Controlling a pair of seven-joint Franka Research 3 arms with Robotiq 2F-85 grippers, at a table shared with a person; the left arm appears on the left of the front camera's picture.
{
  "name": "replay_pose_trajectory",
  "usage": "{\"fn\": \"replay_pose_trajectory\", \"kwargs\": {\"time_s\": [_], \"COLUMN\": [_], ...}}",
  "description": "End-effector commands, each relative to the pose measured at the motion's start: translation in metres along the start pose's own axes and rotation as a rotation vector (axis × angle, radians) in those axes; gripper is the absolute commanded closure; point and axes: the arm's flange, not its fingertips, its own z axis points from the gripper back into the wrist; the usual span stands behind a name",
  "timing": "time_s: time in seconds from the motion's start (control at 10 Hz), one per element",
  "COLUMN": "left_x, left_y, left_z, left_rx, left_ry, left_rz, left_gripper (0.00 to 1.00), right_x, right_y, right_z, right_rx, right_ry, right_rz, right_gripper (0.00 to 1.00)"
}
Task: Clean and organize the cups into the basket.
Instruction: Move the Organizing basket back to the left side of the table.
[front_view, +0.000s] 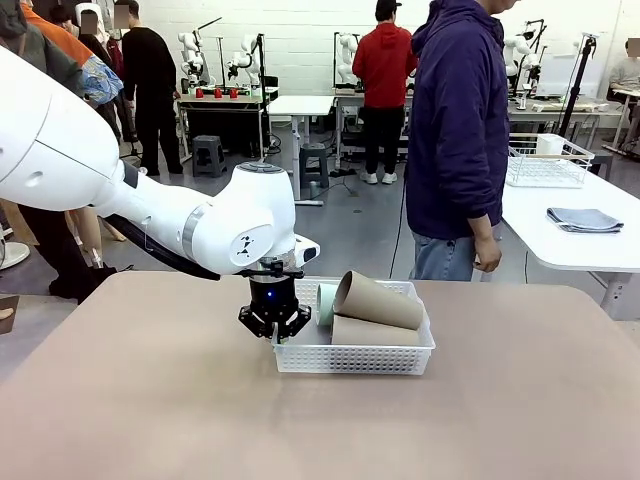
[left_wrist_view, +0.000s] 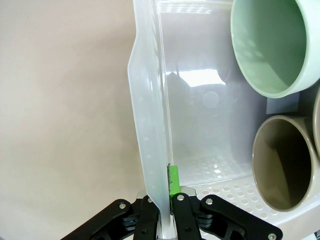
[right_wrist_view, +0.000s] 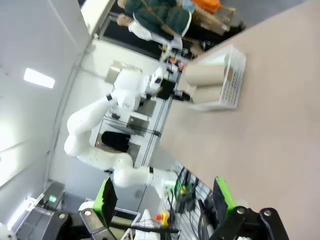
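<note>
Left fingers (left_wrist_view: 162, 227): clenched on the left end wall of the basket (left_wrist_view: 150, 150); one green pad (left_wrist_view: 173, 181) sits inside the wall, the other finger outside, so the thin white wall runs straight up between them.
Same grip, front view: the left arm's fingers (front_view: 273, 325) point down onto the basket's (front_view: 350, 358) left rim, at the end nearest that arm.
Right fingers (right_wrist_view: 165, 200): spread wide and holding nothing, raised well apart from the basket (right_wrist_view: 227, 82), which lies far across the counter (right_wrist_view: 270, 130).
Cups: all lie inside the basket, on their sides; a tan cup (front_view: 378, 300) rests tilted on top of another tan cup (front_view: 372, 331), and the pale green cup (front_view: 326, 305) sits behind them toward the left end.
Cup axes: their length runs along the basket's long side, with the open mouths of the green cup (left_wrist_view: 270, 45) and a tan cup (left_wrist_view: 282, 167) facing the gripped wall.
Basket axis: long side runs left to right across the counter (front_view: 300, 420).
Nearer arm: the left, already on the basket; the right is far off.
Judgement: with the cups in, any move now is likely a pull or slide of the basket by its left wall; the top cup sits above the rim and could roll.
</note>
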Motion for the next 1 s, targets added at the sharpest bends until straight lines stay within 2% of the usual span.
{"fn": "replay_pose_trajectory", "kwargs": {"time_s": [0.0,0.2,0.3,0.4,0.9], "left_x": [-0.001,-0.001,-0.001,-0.001,-0.001], "left_y": [0.0,0.0,0.0,0.0,0.0], "left_z": [0.001,0.001,0.001,0.001,0.001], "left_rx": [0.002,0.002,0.002,0.002,0.002], "left_ry": [-0.001,-0.001,-0.001,-0.001,-0.001], "left_rz": [-0.003,-0.003,-0.003,-0.003,-0.003], "left_gripper": [1.0,1.0,1.0,1.0,1.0], "right_x": [0.003,0.014,0.026,0.002,0.002], "right_y": [0.005,0.0,-0.007,0.005,0.005], "right_z": [0.015,0.026,0.02,0.019,0.019], "right_rx": [0.014,0.054,0.021,0.013,0.013], "right_ry": [0.026,-0.056,-0.162,-0.016,-0.016], "right_rz": [-0.028,-0.004,0.04,-0.005,-0.005], "right_gripper": [0.0,0.0,0.0,0.0,0.0]}}
